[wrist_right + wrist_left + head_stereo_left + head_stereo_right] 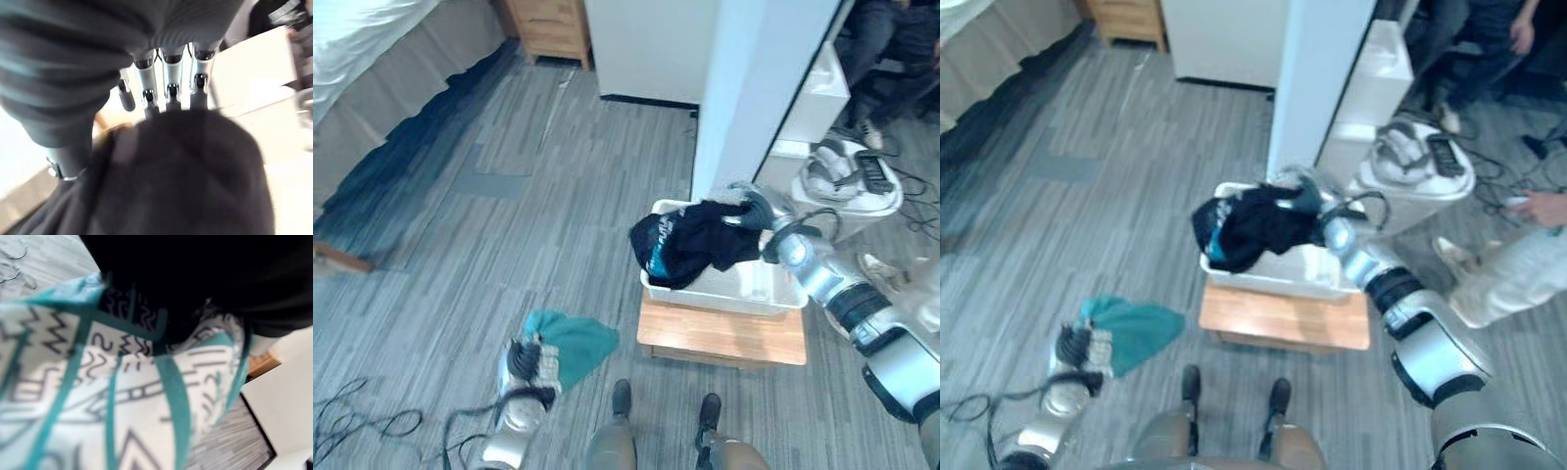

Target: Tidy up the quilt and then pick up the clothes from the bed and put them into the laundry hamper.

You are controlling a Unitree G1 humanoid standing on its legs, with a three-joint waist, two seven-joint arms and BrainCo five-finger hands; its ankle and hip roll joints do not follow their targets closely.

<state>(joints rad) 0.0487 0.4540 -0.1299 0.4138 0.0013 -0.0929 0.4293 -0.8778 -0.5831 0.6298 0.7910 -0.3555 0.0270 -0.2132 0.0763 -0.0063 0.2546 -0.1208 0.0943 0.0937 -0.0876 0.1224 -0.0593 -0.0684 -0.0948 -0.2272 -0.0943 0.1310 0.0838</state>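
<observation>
Step in hand: depositing clothes. The right hand (pixel 754 211) grips the dark garment (pixel 690 240), which hangs over the white laundry hamper (pixel 744 289) directly below it. The left hand (pixel 530 364), hanging low near the floor, grips the teal garment (pixel 573 343). Next move: open the right hand's fingers, then bring the teal garment across to the hamper.

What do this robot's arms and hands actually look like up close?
Both arms are silver-grey tubes broken by black bands at the joints. The right hand has slim silver fingers with dark tips, under a dark ribbed cover that wraps the back of the hand and the wrist. The left hand shows the same silver fingers and dark cover.
</observation>
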